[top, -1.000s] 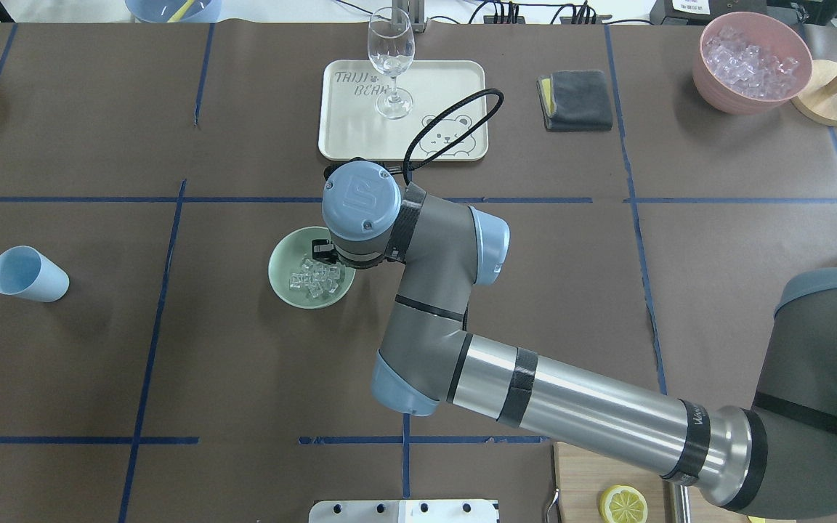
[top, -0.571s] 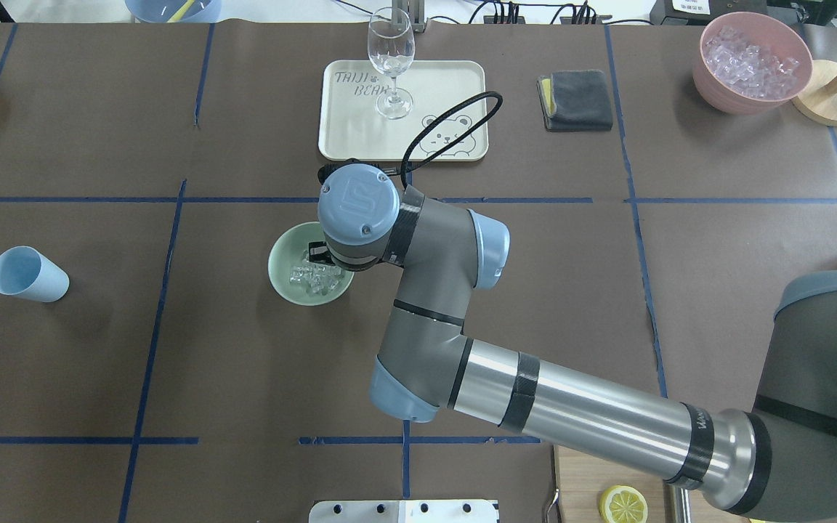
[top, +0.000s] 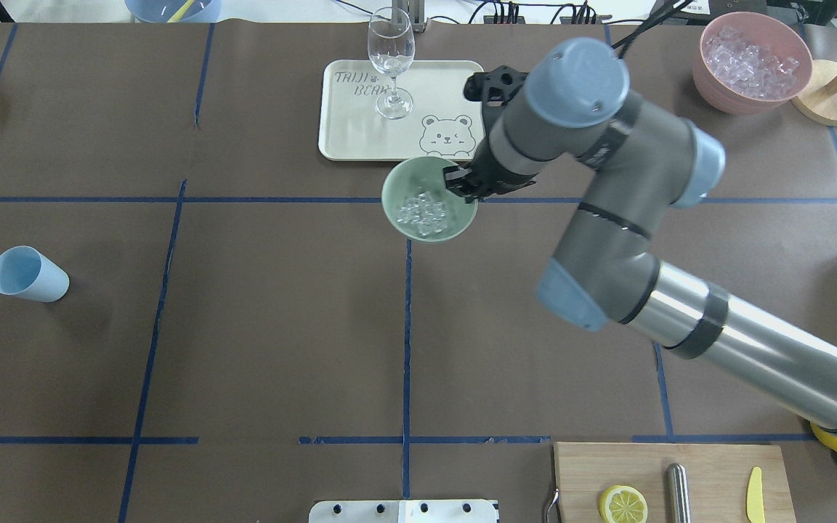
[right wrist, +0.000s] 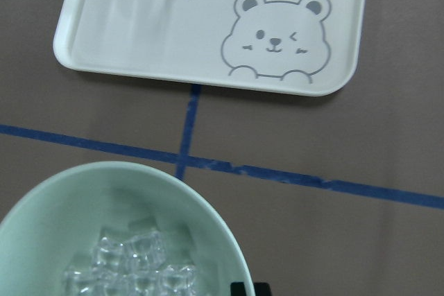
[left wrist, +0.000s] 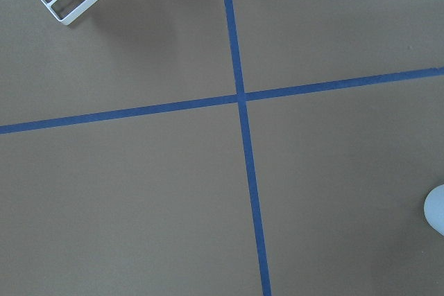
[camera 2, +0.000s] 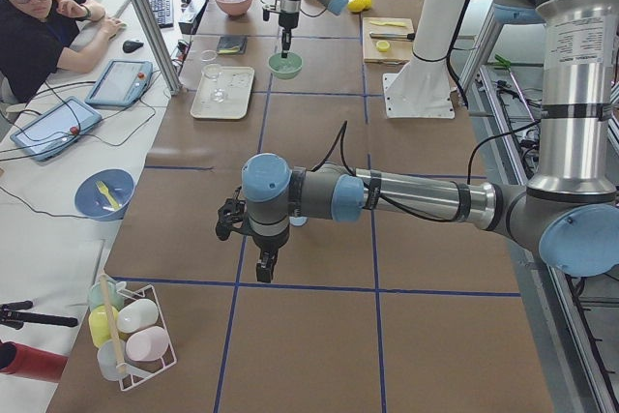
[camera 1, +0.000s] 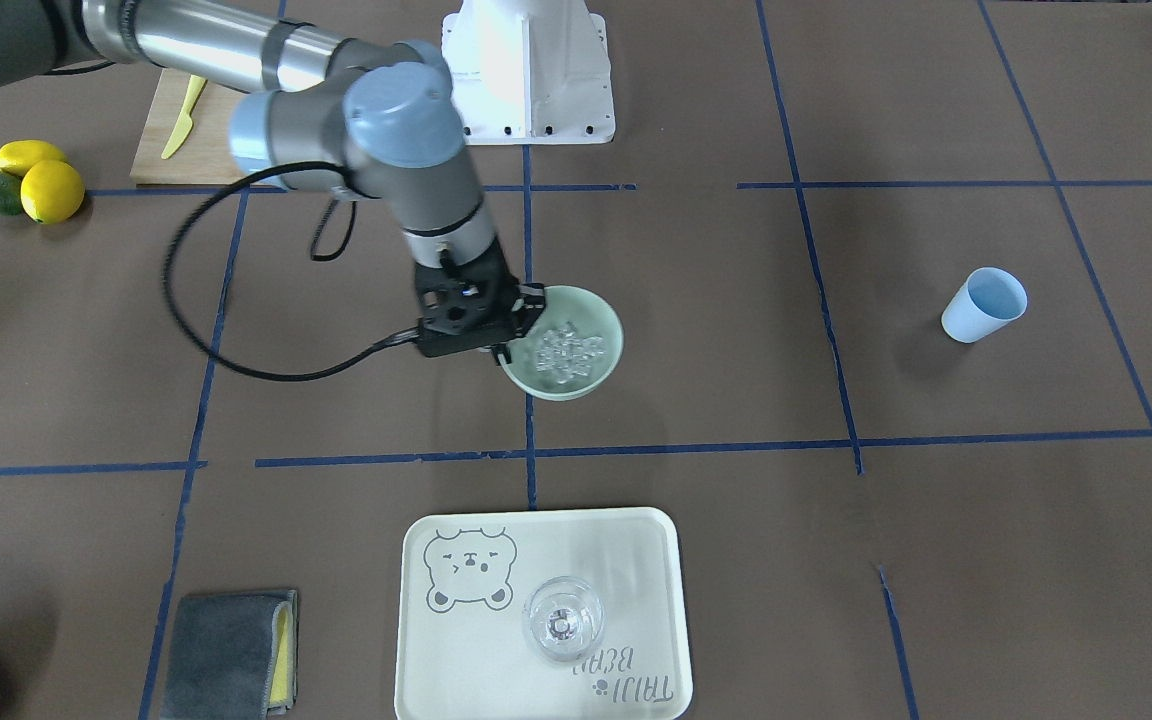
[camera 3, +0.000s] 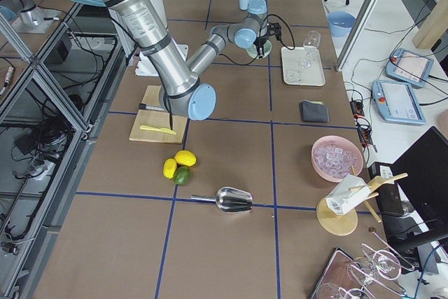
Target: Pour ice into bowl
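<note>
My right gripper (top: pixel 462 185) is shut on the right rim of the pale mint-green bowl (top: pixel 404 181). It holds the bowl over the blue tape line, just in front of the tray. Clear ice cubes (top: pixel 424 212) lie in the bowl, and also show in the right wrist view (right wrist: pixel 132 268) and the front view (camera 1: pixel 561 350). The bowl (camera 1: pixel 601 310) stays level. My left gripper (camera 2: pixel 263 268) hangs over the table's left end, near the light blue cup (top: pixel 28 274). I cannot tell whether it is open or shut.
A cream bear tray (top: pixel 360 138) with a wine glass (top: pixel 390 62) lies just beyond the bowl. A grey cloth (top: pixel 575 99) and a pink container of ice (top: pixel 751 62) are at the far right. A cutting board (top: pixel 669 483) is near the base.
My right gripper has carried the bowl with the ice from the table's left-centre to the right and away from me, up to the tray's near edge. The cup has not moved.
</note>
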{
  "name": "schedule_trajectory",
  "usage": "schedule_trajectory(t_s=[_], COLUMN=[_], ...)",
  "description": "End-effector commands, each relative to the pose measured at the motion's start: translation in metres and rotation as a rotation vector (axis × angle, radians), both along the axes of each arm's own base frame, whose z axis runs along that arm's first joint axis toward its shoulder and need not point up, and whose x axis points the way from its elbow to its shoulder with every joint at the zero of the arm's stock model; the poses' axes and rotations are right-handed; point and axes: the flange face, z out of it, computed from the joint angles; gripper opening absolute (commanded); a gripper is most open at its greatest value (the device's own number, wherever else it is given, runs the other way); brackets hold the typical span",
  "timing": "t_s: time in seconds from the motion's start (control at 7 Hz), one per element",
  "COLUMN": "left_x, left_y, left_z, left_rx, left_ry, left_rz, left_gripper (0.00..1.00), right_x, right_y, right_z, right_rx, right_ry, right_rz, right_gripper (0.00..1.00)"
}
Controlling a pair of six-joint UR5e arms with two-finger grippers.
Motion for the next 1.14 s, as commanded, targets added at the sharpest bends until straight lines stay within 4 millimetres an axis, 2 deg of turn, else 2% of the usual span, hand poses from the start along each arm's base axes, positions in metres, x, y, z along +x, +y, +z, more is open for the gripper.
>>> schedule_trajectory(t_s=[0.0, 0.14, 0.29, 0.43, 0.71, 0.86, 1.0], left_x=[0.000, 0.000, 0.001, 0.001, 0.001, 0.001, 0.001], left_y=[0.001, 0.001, 0.001, 0.001, 0.001, 0.000, 0.000], left_z=[0.001, 0.000, 0.000, 0.000, 0.000, -0.001, -0.001], left_rx=[-0.003, -0.002, -0.002, -0.002, -0.003, 0.001, 0.001], left_ry=[0.001, 0.001, 0.001, 0.001, 0.001, 0.001, 0.001], left_rz=[0.001, 0.001, 0.002, 0.002, 0.001, 0.002, 0.002], left_gripper=[1.00, 1.00, 1.00, 1.00, 1.00, 1.00, 1.00], right_x=[0.131, 0.175, 0.200, 0.212, 0.224, 0.224, 0.224], right_y=[-0.016, -0.009, 0.005, 0.027, 0.047, 0.049, 0.050], right_z=[0.109, 0.175, 0.219, 0.257, 0.326, 0.354, 0.357], right_rx=[0.091, 0.128, 0.142, 0.142, 0.150, 0.167, 0.167], right_ry=[0.044, 0.095, 0.094, 0.091, 0.088, 0.062, 0.047], right_rz=[-0.138, -0.164, -0.155, -0.161, -0.162, -0.167, -0.178], right_gripper=[0.00, 0.00, 0.00, 0.00, 0.00, 0.00, 0.00])
